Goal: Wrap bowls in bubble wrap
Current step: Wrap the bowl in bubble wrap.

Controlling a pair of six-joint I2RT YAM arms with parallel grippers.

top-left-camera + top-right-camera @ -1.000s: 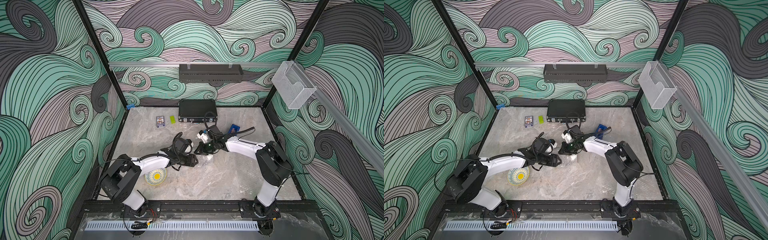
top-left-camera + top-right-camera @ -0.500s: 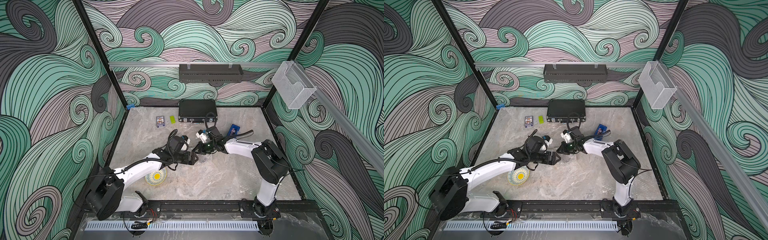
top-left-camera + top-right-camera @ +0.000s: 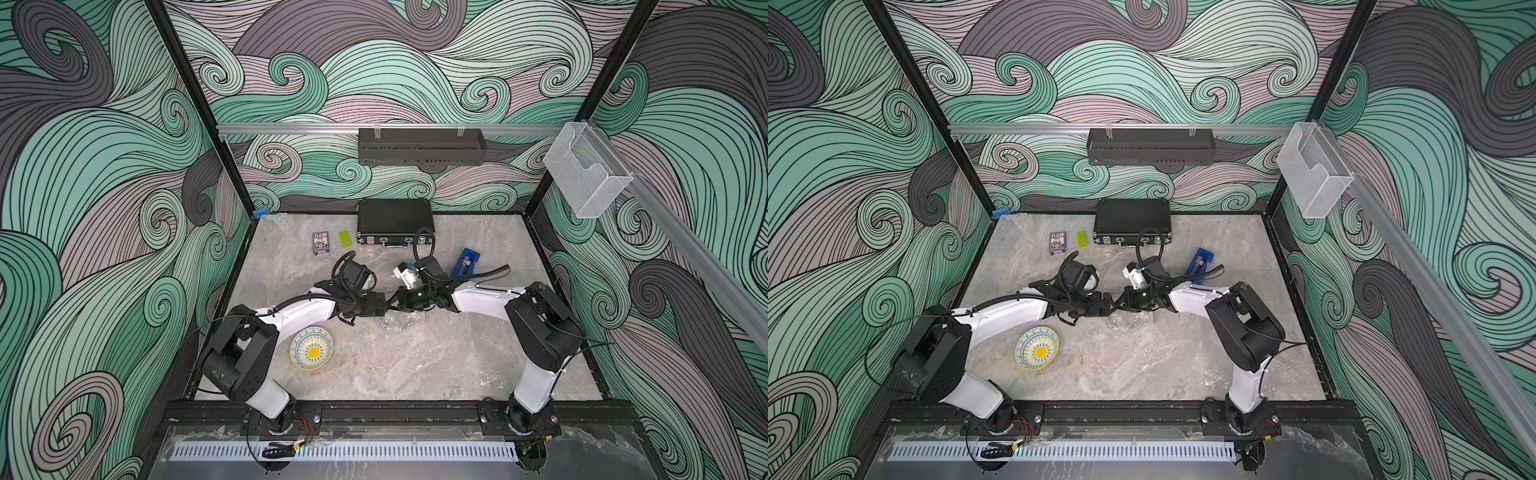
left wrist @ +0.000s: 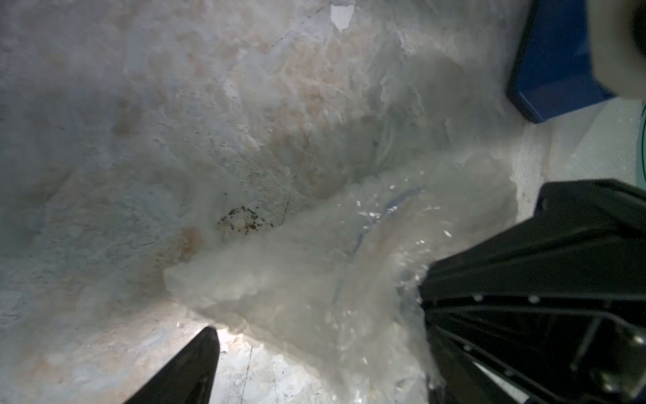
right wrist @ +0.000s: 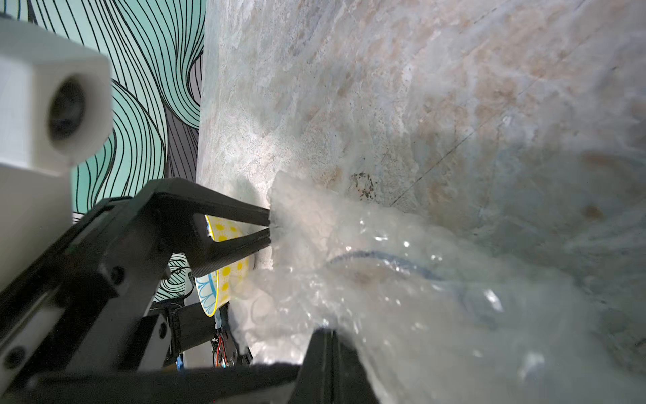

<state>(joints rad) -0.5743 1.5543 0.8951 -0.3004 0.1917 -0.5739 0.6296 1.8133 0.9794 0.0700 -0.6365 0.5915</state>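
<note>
in both top views the black case sits flush against the back edge of the marble table; every place below is told from it. straight in front of the case, about mid-table, the left gripper and the right gripper come nose to nose above a crumpled bundle of bubble wrap. in the right wrist view the left gripper's jaws stand apart, their tips right at the bundle's raised edge; whether they touch it i cannot tell. the right gripper's jaws are pressed together on a fold of the wrap, which rises off the marble to them. a blue-rimmed bowl shows faintly through the plastic.

the cream bowl stands mouth up, farther from the case than the bundle and toward the left arm's side. it is apart from the wrap and just beside the left forearm. off the case's end on that side lie a card box and a green brick, near the back edge. a blue box lies in front of the case's other end, just behind the right forearm. the widest open tabletop runs from the bundle to the front edge; both side edges are well apart from the grippers.
</note>
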